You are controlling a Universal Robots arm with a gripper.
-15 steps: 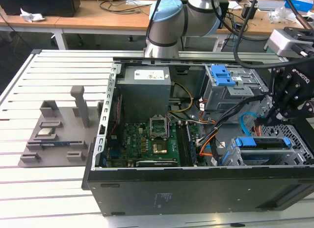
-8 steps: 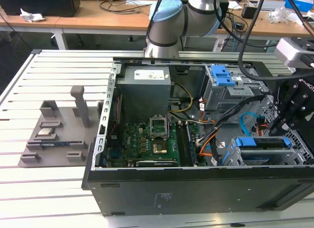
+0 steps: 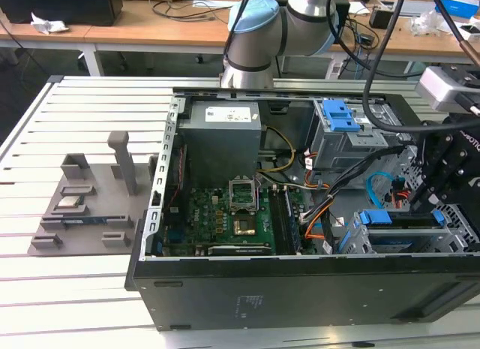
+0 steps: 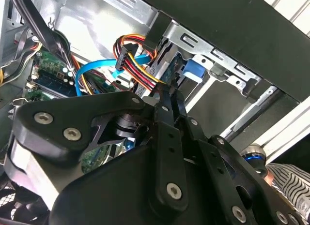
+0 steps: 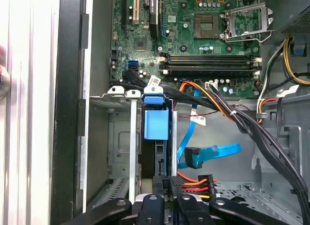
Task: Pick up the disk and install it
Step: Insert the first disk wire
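black gripper [image 4: 169,97] | fingers [image 4: 164,109] nearly together, at disk [image 5: 156,157] edge in drive bay [image 5: 121,138] | grip unclear

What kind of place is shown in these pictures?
Probably an electronics or robotics lab bench: an open computer case lies on a slatted metal table, a robot arm stands behind it, and cluttered wooden desks line the back.
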